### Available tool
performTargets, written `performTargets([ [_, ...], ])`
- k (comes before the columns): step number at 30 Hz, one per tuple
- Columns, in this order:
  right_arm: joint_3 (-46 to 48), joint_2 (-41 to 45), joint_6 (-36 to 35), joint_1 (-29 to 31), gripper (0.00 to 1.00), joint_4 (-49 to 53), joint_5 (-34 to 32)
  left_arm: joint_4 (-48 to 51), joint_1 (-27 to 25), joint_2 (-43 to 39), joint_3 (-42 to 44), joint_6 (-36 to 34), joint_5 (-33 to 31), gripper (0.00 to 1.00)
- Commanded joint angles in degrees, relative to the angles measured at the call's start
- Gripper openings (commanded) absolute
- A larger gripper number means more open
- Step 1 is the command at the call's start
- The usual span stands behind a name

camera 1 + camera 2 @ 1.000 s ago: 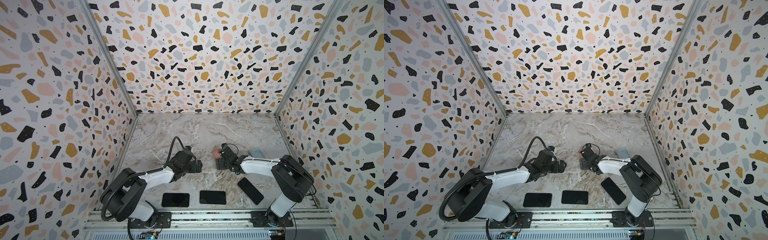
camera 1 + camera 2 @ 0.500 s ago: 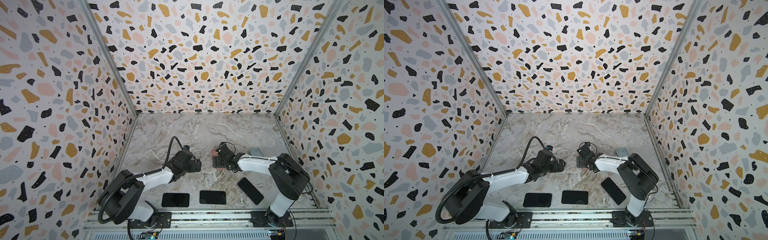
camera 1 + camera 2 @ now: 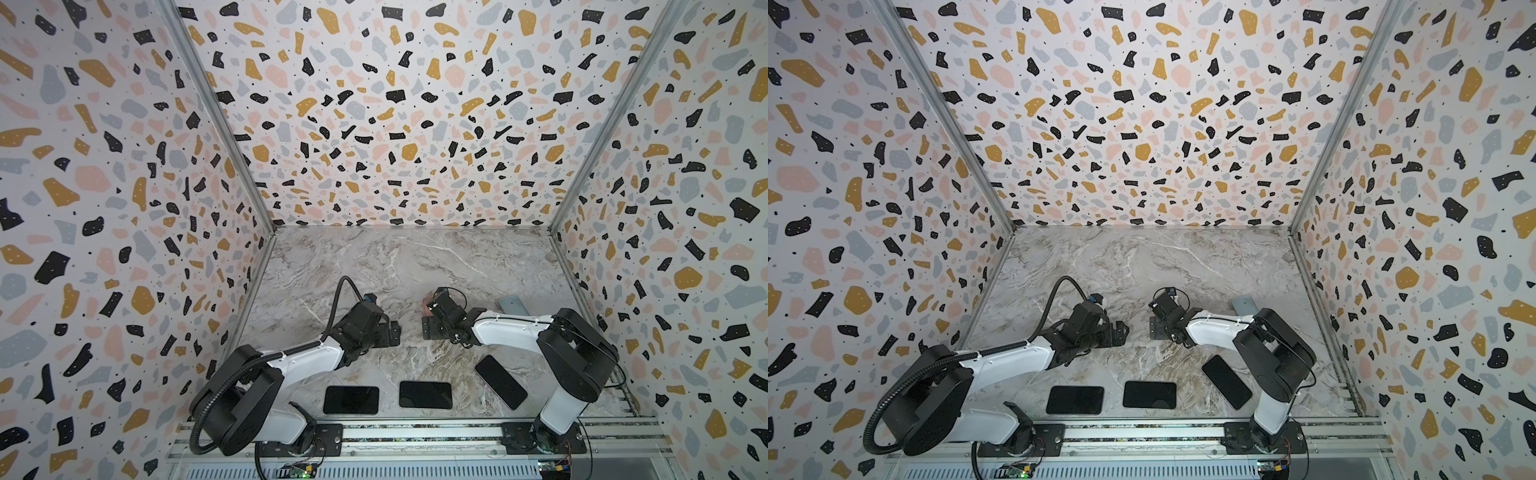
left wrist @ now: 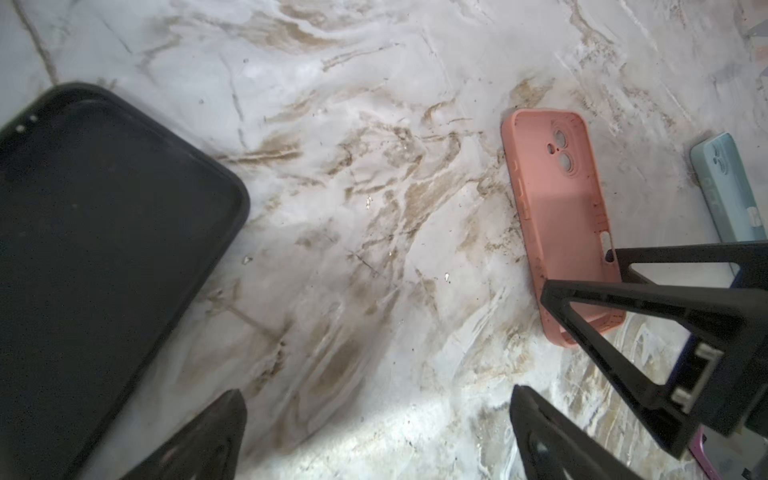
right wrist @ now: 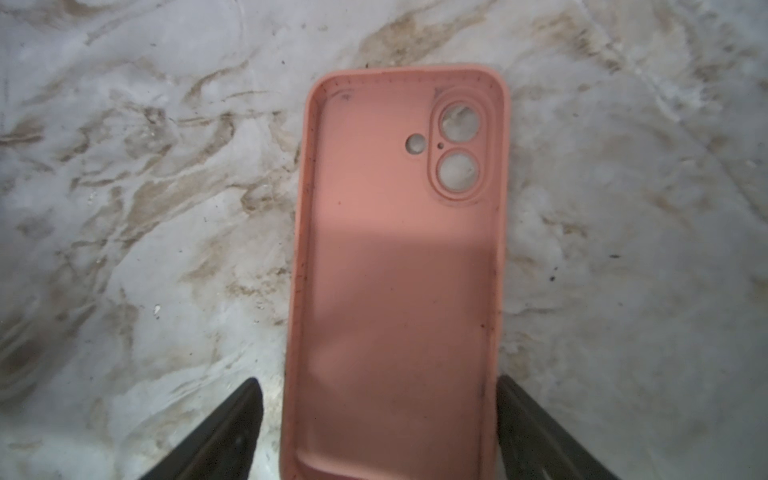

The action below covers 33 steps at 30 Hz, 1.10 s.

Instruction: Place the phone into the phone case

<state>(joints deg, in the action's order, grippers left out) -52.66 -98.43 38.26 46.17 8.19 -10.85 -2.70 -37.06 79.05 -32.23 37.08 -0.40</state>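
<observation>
A pink phone case [image 5: 399, 257] lies open side up on the marble table [image 3: 415, 266]; only its far end [image 3: 426, 305] shows in a top view. My right gripper [image 5: 377, 378] [image 3: 430, 328] is open and straddles the case's near end. One finger is against the rim; the other stands a little off it. Three black phones [image 3: 351, 400] [image 3: 425, 395] [image 3: 500, 382] lie flat near the front edge. My left gripper [image 4: 377, 390] [image 3: 395, 332] is open over bare marble, facing the right one, with a black phone [image 4: 104, 249] case beside it.
A light blue case [image 3: 513, 305] [image 4: 731, 195] lies by the right wall, behind the right arm. Terrazzo-patterned walls [image 3: 395, 124] close the table on three sides. A metal rail [image 3: 415, 432] with both arm bases runs along the front.
The right gripper has crept slightly to the left over the pink case, jaws staying wide. The left arm has barely moved and its gripper stays open.
</observation>
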Motion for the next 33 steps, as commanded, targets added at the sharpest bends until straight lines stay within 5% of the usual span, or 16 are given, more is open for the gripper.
performTargets([
  [1, -0.56, 4.19, -3.45, 0.40, 0.89, 6.23, 1.23, 3.72, -0.76, -2.84, 0.44, 0.95, -0.33, 1.00],
  [12, 12.00, 24.57, -14.54, 13.11, 0.94, 11.98, 0.32, 11.48, -5.69, -13.81, 5.51, 5.20, -0.77, 1.00],
  [16, 13.72, 27.46, -21.25, 18.13, 0.93, 12.57, 6.39, 11.75, -7.05, -15.32, 6.39, 6.57, 0.55, 1.00],
  [22, 12.85, 32.79, -28.88, 18.25, 0.85, 9.68, 14.19, 11.32, -7.22, -15.16, 7.73, 7.01, 3.13, 1.00],
  [29, 8.88, 34.56, -48.29, 18.69, 0.85, 13.87, 12.25, 10.51, -7.23, -15.30, 8.61, 8.08, 4.65, 1.00],
  [33, 8.99, 31.39, -53.32, 21.39, 0.86, 16.79, 13.69, 11.44, -7.24, -15.24, 7.65, 8.20, 4.05, 1.00],
])
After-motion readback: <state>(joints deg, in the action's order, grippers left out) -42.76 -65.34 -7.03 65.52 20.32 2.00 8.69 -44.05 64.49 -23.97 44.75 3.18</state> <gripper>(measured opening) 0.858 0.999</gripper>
